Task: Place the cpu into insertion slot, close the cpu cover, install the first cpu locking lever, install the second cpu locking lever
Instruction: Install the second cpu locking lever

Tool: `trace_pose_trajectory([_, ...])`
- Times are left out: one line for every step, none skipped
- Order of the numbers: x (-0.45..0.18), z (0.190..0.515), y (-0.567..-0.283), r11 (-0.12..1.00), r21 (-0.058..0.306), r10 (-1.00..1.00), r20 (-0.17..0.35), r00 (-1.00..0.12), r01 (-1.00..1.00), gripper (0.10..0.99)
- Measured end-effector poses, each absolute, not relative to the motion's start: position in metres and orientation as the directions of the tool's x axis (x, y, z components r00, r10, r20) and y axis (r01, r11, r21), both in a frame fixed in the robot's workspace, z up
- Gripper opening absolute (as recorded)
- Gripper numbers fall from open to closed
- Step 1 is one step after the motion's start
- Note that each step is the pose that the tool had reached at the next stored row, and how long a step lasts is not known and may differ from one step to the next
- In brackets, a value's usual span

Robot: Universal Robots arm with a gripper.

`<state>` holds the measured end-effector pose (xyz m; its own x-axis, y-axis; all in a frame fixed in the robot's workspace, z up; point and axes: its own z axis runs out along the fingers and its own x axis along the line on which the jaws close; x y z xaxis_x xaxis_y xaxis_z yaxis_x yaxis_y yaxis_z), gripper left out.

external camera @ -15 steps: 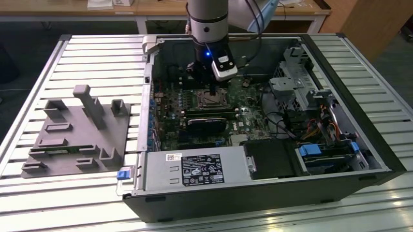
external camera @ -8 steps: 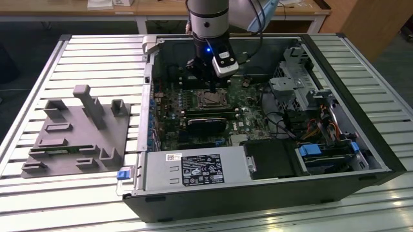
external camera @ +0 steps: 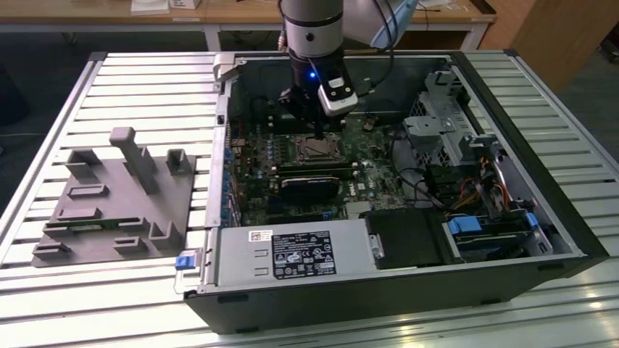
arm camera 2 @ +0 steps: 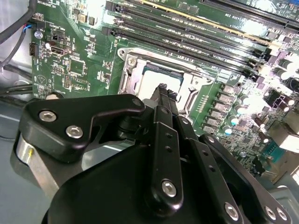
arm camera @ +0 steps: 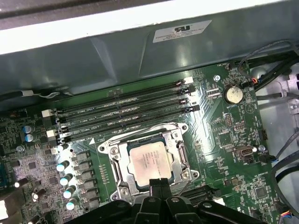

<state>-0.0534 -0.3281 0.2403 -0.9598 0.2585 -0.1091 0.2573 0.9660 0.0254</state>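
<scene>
- Nearest the lens in both wrist views: black gripper, fingers pressed tight together, pinching nothing.
- Probably shut like that to make one thin poking tip, good for pushing on small metal parts. Just a guess.
- Right past the tip: the cpu, lying flat with its pale shiny face up.
- Tucked into the insertion slot, so likely no more need to carry it.
- Laid down flat around the chip: the cpu cover, a silver frame with the chip's face peeking through its window.
- Most likely down like that to keep the chip from slipping out.
- In the exterior view, chip at about six o'clock from the tip, just under it and very near. Touching or not, cannot tell.
- Long black memory slots just beside the socket, lined up side by side.
- Computer case lying on its side with the top open, likely so the arm can reach in from above.
- Grey holder tray at nine o'clock from the case in the exterior view, well apart from the arm.
</scene>
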Motion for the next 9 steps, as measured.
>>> trace_pose_trajectory([-0.0534, 0.2402, -0.3286, 0.966, 0.025, 0.259, -0.109, -0.960, 0.257, 0.106])
trace_pose_trajectory([-0.0534, 0.2402, -0.3294, 0.966, 0.026, 0.259, -0.109, -0.960, 0.257, 0.106])
trace_pose_trajectory([-0.0534, 0.2402, -0.3302, 0.966, 0.025, 0.259, -0.109, -0.960, 0.257, 0.106])
trace_pose_trajectory([-0.0534, 0.2402, -0.3312, 0.966, 0.025, 0.259, -0.109, -0.960, 0.257, 0.106])
trace_pose_trajectory([-0.0534, 0.2402, -0.3323, 0.966, 0.025, 0.259, -0.109, -0.960, 0.257, 0.106])
trace_pose_trajectory([-0.0534, 0.2402, -0.3335, 0.966, 0.026, 0.259, -0.109, -0.960, 0.257, 0.106])
trace_pose_trajectory([-0.0534, 0.2402, -0.3347, 0.966, 0.026, 0.259, -0.109, -0.960, 0.257, 0.106])
trace_pose_trajectory([-0.0534, 0.2402, -0.3361, 0.966, 0.026, 0.259, -0.109, -0.960, 0.257, 0.106])
trace_pose_trajectory([-0.0534, 0.2403, -0.3376, 0.966, 0.025, 0.259, -0.109, -0.960, 0.257, 0.106])
